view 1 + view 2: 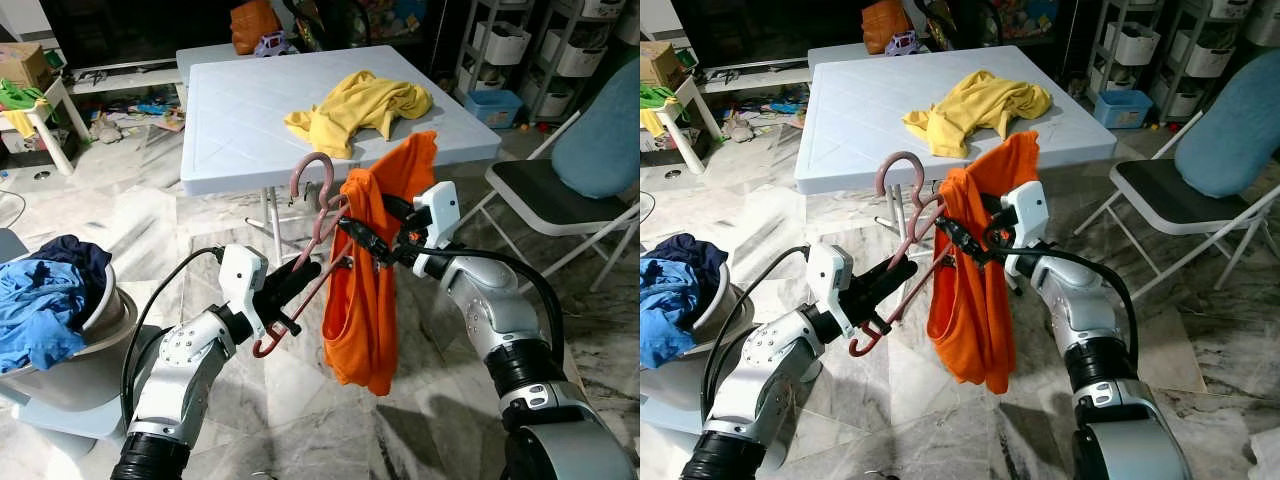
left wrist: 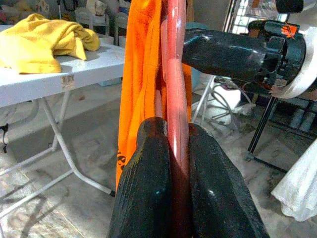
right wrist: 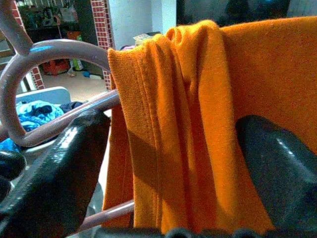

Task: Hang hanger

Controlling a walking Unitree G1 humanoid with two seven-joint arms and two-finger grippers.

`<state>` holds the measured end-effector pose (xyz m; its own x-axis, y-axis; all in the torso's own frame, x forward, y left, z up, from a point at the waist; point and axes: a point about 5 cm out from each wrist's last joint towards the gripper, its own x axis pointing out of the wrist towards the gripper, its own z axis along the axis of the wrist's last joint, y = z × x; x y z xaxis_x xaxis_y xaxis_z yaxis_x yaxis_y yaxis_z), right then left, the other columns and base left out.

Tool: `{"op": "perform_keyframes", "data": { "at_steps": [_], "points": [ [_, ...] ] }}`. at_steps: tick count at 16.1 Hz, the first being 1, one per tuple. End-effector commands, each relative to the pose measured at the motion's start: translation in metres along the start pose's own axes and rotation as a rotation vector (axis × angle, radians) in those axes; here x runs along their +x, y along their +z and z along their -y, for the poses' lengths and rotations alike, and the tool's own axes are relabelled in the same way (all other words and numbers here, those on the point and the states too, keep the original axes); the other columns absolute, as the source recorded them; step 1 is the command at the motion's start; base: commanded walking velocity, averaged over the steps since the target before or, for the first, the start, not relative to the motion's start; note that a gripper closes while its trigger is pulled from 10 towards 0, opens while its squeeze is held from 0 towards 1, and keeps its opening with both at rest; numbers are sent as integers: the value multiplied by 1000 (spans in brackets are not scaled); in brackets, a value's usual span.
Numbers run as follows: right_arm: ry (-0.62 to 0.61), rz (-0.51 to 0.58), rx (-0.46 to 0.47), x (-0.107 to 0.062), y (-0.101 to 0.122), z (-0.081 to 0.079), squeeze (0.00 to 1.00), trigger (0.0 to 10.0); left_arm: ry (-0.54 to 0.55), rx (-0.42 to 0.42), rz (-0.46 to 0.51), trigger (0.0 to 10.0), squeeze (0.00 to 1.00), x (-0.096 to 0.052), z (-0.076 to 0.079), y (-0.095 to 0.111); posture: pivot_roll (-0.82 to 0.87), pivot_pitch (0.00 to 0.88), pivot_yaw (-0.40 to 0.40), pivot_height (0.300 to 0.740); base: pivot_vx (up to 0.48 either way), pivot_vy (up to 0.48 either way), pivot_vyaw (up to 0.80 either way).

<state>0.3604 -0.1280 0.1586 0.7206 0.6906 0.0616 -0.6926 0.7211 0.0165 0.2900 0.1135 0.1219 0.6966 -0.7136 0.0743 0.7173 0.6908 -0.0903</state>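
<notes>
A pink plastic hanger (image 1: pixel 311 176) stands tilted in the air in front of the white table (image 1: pixel 230 130), hook upward. My left gripper (image 1: pixel 295 281) is shut on its left shoulder; in the left wrist view both fingers (image 2: pixel 148 188) press the hanger (image 2: pixel 176 74) between them. An orange shirt (image 1: pixel 370 300) hangs off the hanger's right shoulder. My right gripper (image 1: pixel 361 239) is open around the shirt's bunched top just beside the hanger. In the right wrist view the orange shirt (image 3: pixel 198 124) sits between the fingers (image 3: pixel 54 173), and the hanger's hook (image 3: pixel 59 49) curves behind.
A yellow garment (image 1: pixel 360 105) lies on the table. A laundry basket (image 1: pixel 105 320) with blue clothes (image 1: pixel 40 300) stands on a pale blue seat at my left. A folding chair (image 1: pixel 560 190) with a blue cushion is at the right. Shelves and clutter line the back.
</notes>
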Motion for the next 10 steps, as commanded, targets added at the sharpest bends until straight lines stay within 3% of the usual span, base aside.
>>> {"op": "perform_keyframes", "data": {
  "at_steps": [1,10],
  "points": [
    [-33,48,-28,3,15,6,0,0,-47,40,41,0,0,4,7,13,-1,0,9,740,0,0,0],
    [-102,55,-49,1,20,17,0,0,-73,49,41,0,0,5,8,15,-3,0,8,740,0,0,0]
  ]
}}
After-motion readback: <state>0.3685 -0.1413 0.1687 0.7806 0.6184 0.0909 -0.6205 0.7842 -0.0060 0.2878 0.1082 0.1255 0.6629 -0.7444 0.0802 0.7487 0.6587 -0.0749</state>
